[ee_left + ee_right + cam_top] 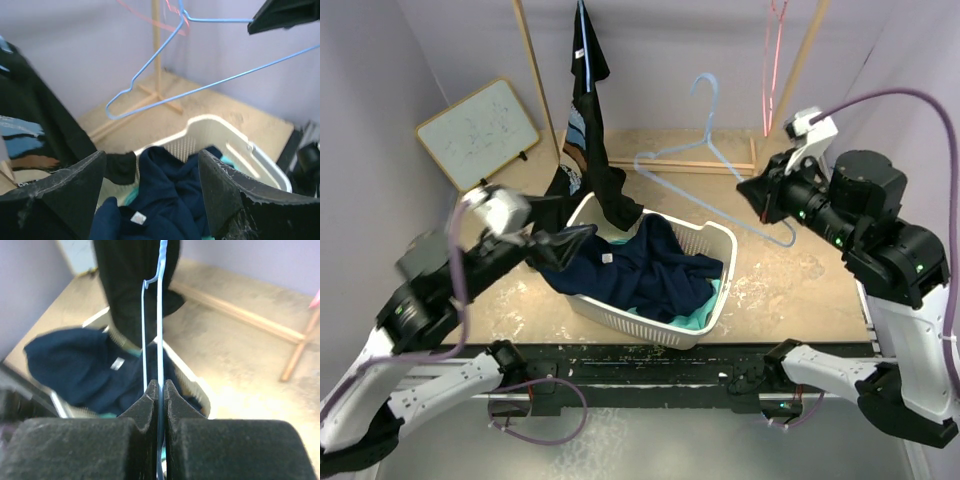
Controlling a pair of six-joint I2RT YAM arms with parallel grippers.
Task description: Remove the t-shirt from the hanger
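Observation:
A navy t-shirt (pixel 640 268) lies crumpled in a white laundry basket (pixel 720 290); it also shows in the left wrist view (pixel 167 192) and the right wrist view (pixel 82 367). A bare light-blue wire hanger (pixel 715 165) hangs in the air above the basket's far right. My right gripper (pixel 753 190) is shut on its wire (pixel 160 330). My left gripper (pixel 575 243) is open and empty, held high in the air.
A black printed t-shirt (pixel 588 110) hangs on another blue hanger from the wooden rack (pixel 535 80), its hem draping into the basket's back left. A pink hanger (pixel 775 50) hangs at the back right. A whiteboard (pixel 480 132) leans against the left wall.

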